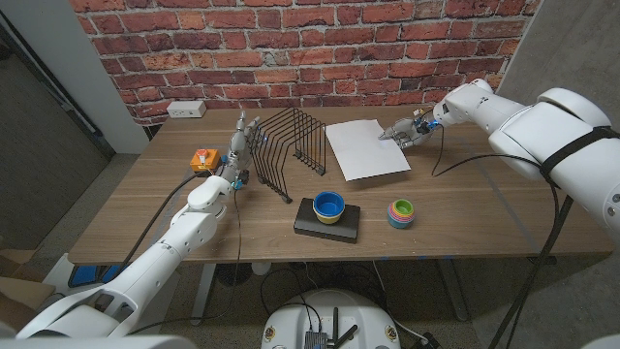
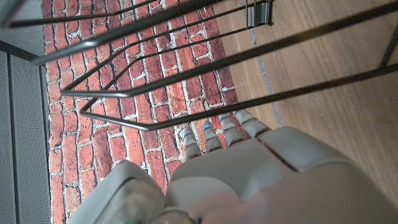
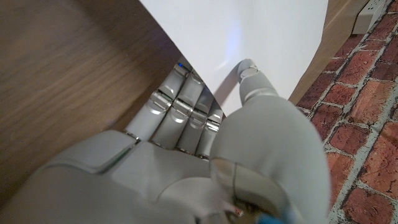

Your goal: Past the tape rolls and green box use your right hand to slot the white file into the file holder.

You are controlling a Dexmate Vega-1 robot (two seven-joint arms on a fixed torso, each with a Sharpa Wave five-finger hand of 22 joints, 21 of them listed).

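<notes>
- Flat white paper file (image 1: 367, 149) is held above the wooden table (image 1: 465, 204), just right of the black wire file holder (image 1: 291, 145).
- Right hand (image 1: 405, 131) pinches the file's far right edge: thumb (image 3: 252, 81) on top, fingers (image 3: 180, 106) beneath.
- Left hand (image 1: 239, 145) stands beside the holder's left side, fingers extended, holding nothing.

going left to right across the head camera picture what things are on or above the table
Orange object → left hand → wire file holder → blue bowl on a black box → white file → stack of coloured rings → right hand.
</notes>
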